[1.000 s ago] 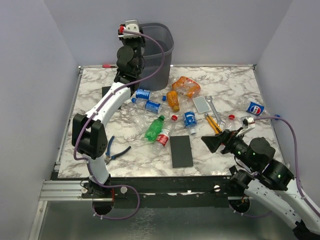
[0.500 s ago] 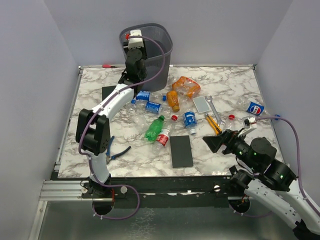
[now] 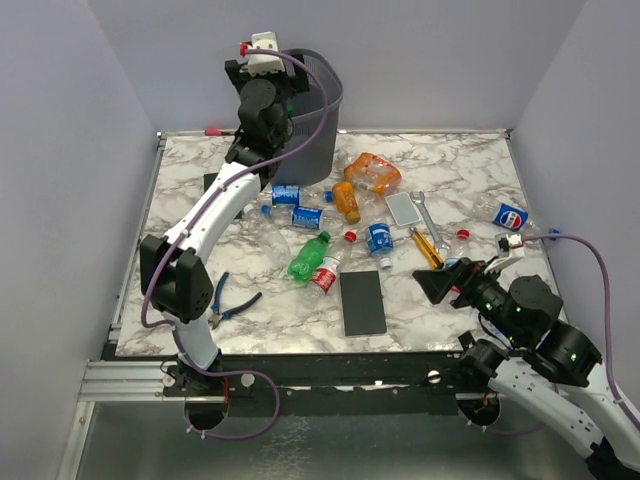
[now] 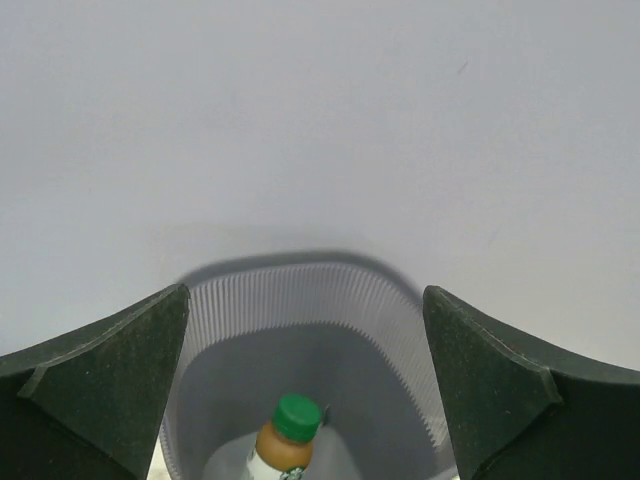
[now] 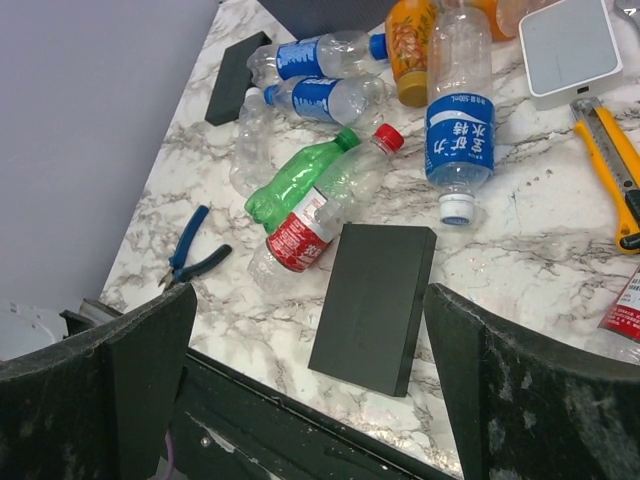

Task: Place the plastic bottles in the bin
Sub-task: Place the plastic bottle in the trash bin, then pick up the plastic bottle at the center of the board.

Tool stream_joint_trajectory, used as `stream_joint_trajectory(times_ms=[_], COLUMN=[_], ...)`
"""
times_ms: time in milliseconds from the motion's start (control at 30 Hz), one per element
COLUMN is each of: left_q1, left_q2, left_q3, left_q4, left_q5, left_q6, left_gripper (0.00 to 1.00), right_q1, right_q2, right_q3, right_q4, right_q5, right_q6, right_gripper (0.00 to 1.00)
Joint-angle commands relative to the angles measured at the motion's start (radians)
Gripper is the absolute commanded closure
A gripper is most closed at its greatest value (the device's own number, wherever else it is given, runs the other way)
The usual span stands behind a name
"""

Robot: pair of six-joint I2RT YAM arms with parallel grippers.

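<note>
Risen above the bin [image 3: 322,118], left end effector [image 4: 305,292] gapes empty, right end effector [image 5: 310,290] likewise spread.

grey bin [image 3: 322,112], green bottle [image 3: 308,257], marbled table [image 3: 462,172]

The left arm [image 3: 215,205] and right arm [image 3: 545,385] have white links, black joints, purple cables. Green lights glow behind the right pincer [image 3: 425,284].

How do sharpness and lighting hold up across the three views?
Top external: even, diffuse light, soft shadows, sharp throughout. Left wrist: the bin and the bottle inside look soft; mostly blank wall. Right wrist: green bottle and slab crisp, light even.
</note>
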Motion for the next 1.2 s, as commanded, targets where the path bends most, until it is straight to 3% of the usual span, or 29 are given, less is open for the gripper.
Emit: stream_joint_trajectory(times_ms=[0,200,367,600,800,933,1033,1167], left_q1=[-0.045,-0.09,-0.112,-0.113,-0.111,-0.113,-0.113,-0.113], left_q2=[-0.172,-0.431,-0.641,-0.847,-0.905,-0.927,-0.972,-0.999], left_q3=[0.039,-0.257,-0.536,-0.914,-1.055,-1.102,-1.169,-1.195], left_q4=[0.019,-0.024,-0.175,-0.329,-0.338,-0.315,-0.244,-0.246], left_q5=[0.055,0.213,0.339,0.344,0.317,0.288,0.305,0.334], left_q6=[-0.004,-0.145,-0.255,-0.336,-0.402,-0.468,-0.512,-0.484], left_gripper=[0.01,0.01,0.01,0.01,0.01,0.01,0.01,0.01], right_q1=[-0.001,0.0,0.0,0.0,0.0,-0.013,-0.127,-0.368], right_q2=[0.021,0.06,0.134,0.236,0.442,0.493,0.504,0.557], right_q3=[0.045,0.046,0.052,0.041,0.056,0.051,0.054,0.046], right_q4=[-0.02,0.007,0.056,0.138,0.079,0.103,0.124,0.181], right_q5=[0.044,0.075,0.135,0.258,0.273,0.27,0.195,-0.095], right_q6=[-0.017,-0.027,-0.034,-0.066,0.046,0.093,0.08,0.017], right_gripper=[0.0,0.0,0.0,0.0,0.0,0.0,0.0,0.02])
